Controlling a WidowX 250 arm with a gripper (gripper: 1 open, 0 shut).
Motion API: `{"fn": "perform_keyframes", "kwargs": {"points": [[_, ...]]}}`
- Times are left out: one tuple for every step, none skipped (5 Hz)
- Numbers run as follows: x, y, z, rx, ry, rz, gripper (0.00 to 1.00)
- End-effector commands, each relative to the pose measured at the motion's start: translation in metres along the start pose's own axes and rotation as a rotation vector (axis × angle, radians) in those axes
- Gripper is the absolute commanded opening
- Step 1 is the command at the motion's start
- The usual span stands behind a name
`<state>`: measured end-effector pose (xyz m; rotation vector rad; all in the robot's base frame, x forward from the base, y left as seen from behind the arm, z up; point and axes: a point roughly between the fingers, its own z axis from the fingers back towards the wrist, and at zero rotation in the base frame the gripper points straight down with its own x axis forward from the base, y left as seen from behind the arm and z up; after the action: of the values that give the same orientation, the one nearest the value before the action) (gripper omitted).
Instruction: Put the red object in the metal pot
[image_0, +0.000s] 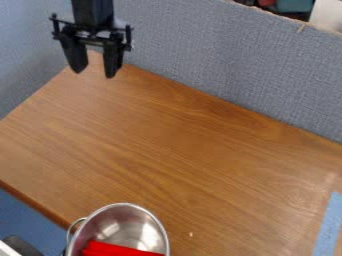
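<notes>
The black gripper (91, 70) hangs at about ten o'clock in the view, pointing straight down, jaws spread apart and empty.

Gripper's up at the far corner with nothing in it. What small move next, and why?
Probably nothing more than holding clear. The red object already appears to lie inside the metal pot at the near edge, and the gripper hangs open and empty over the far table corner.

red object (102, 248) inside shiny metal pot (150, 222)

The red object (104, 249) lies in the metal pot (150, 222) at the table's (187, 150) near edge.
</notes>
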<state>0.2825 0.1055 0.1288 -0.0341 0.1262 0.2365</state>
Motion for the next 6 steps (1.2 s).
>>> {"fn": "perform_keyframes", "kwargs": {"points": [[0.008,0.002,0.017,0.046,-0.069,-0.034,1.0],[-0.009,-0.004,0.018,0.074,-0.078,-0.259,1.0],[-0.016,-0.014,0.023,0.111,-0.091,-0.491,1.0],[-0.016,-0.031,-0.008,0.102,-0.084,-0.436,1.0],[-0.016,-0.07,-0.041,0.092,-0.081,-0.422,1.0],[-0.002,-0.116,-0.032,0.08,-0.101,-0.389,1.0]]}}
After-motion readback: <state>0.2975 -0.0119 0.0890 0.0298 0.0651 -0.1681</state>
